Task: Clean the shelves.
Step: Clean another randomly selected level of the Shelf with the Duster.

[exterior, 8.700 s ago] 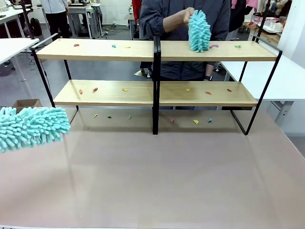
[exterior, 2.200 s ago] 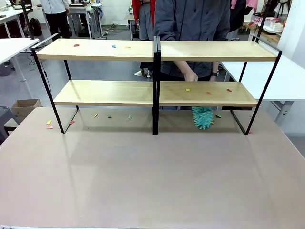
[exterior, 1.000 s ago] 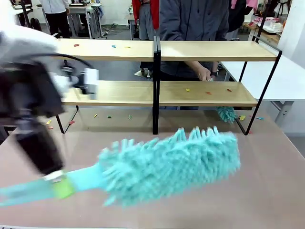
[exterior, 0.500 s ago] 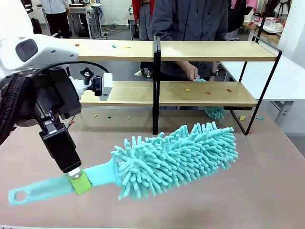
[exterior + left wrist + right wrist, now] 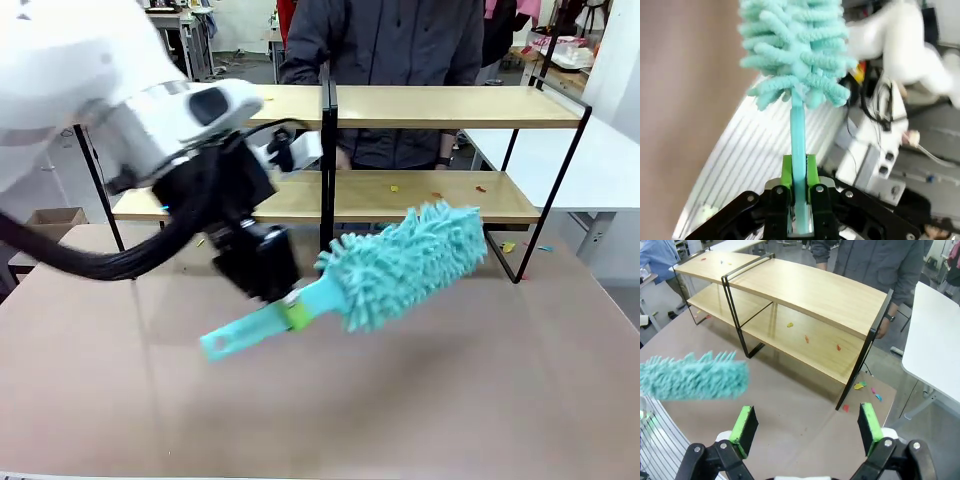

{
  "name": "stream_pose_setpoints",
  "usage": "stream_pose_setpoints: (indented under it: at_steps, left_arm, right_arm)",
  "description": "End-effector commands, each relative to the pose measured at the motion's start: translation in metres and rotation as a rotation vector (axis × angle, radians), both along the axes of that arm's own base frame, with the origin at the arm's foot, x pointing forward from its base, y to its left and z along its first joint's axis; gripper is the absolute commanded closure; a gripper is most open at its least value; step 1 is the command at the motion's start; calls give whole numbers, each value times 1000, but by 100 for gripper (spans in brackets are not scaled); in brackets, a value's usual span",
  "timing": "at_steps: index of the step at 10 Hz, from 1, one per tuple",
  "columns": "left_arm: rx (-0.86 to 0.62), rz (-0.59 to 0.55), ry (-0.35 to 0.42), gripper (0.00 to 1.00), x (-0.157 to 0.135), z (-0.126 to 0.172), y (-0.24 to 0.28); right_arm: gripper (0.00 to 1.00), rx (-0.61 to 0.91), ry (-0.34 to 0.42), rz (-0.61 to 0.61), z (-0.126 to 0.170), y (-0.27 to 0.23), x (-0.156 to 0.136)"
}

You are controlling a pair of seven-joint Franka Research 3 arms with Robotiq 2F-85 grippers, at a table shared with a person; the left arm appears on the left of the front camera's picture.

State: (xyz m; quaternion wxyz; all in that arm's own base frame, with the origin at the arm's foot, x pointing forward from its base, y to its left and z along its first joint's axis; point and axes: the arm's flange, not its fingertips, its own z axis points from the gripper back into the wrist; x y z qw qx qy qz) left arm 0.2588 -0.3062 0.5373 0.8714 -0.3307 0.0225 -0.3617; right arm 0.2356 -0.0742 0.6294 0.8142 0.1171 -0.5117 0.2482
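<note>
- Pinkish-brown and matte, our table [image 5: 420,400] takes up the foreground of a busy room. A white table [image 5: 600,160] stands off to its right, and a cardboard box [image 5: 55,217] sits beyond its left edge.
- We see the shelves [image 5: 450,105] standing across the far part of our table. They are two long light-wood boards in a thin black frame with a black centre post.
- A person [image 5: 400,40] in a dark grey jacket stands just behind the shelves.
- Small coloured scraps [image 5: 437,195] lie on the right half of the lower board. A few more lie on the table by the frame's right foot.
- Our left gripper [image 5: 293,312] is clamped on the flat handle of a fluffy teal duster [image 5: 400,265]. In the left wrist view, its green pads [image 5: 786,172] press the handle from both sides.
- The duster is tilted, with its head up and to the right in front of the lower board, right of the centre post. The handle end points down-left over the table.
- Our right gripper [image 5: 807,422] hangs above the table facing the shelves' right end, its fingers spread wide with nothing between them.
</note>
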Motion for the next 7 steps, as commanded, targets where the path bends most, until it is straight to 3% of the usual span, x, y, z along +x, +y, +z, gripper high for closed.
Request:
stream_pose_setpoints:
  at_steps: [1, 4, 6, 7]
  left_arm:
    - [92, 166, -4, 88, 17, 6, -37]
    - [183, 417, 47, 88, 57, 3, -76]
    - [156, 496, -28, 88, 64, 5, -84]
    - [142, 472, -31, 88, 61, 6, -81]
  right_arm:
    - [0, 0, -1, -3, 0, -1, 0]
    - [0, 0, -1, -3, 0, -1, 0]
    - [0, 0, -1, -3, 0, -1, 0]
    - [0, 0, -1, -3, 0, -1, 0]
